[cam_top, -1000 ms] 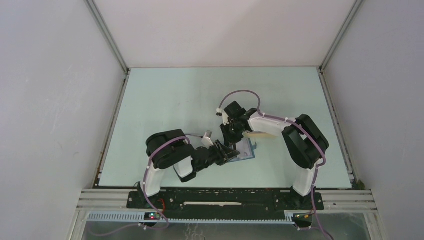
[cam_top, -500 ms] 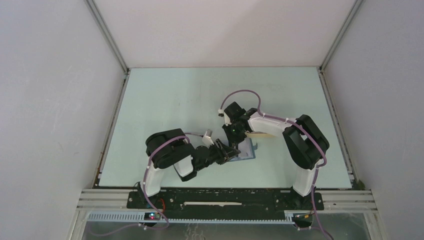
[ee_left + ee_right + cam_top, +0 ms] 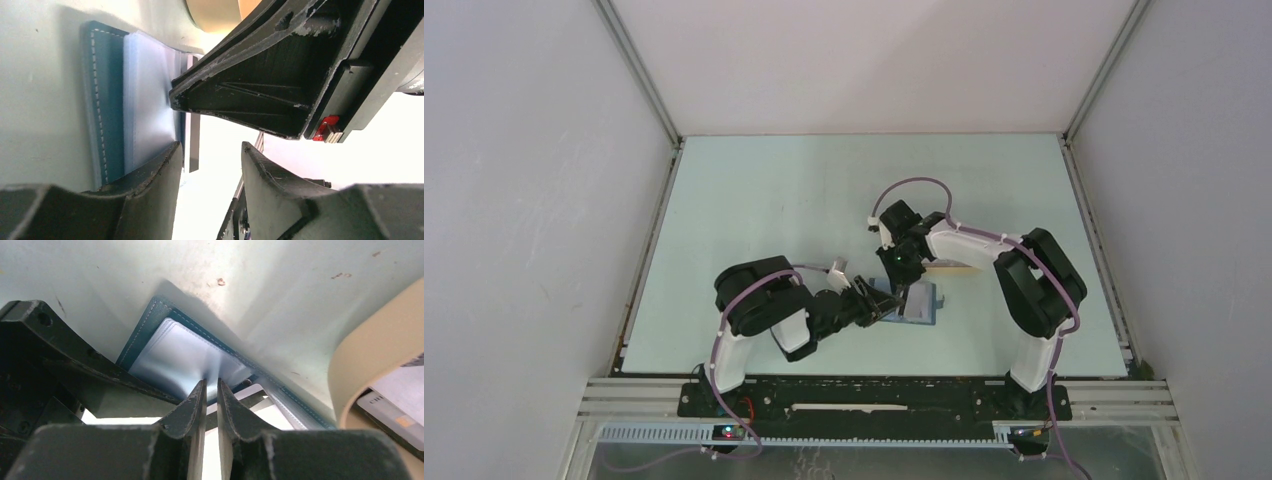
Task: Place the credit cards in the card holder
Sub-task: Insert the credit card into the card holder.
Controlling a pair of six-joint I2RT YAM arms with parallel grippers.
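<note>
From above, the card holder [image 3: 921, 303] lies open on the surface [image 3: 764, 200], with the left gripper [image 3: 879, 303] and right gripper [image 3: 906, 280] at it. Left wrist: left jaws half apart, holding nothing. Right wrist: right jaws nearly closed, at the edge of a white card going into its floppy clear pocket [image 3: 185, 360] — the credit cards [image 3: 392, 412] in the tray [image 3: 350, 370] look thin, stiff, slick — best pinched by an edge.

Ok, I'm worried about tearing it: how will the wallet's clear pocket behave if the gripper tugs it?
Probably floppy: the pocket creases toward the right gripper. Likely slippery too, given its glossy sheen. The wallet looks thin and light, so it may slide or lift unless the left gripper pins it.
</note>
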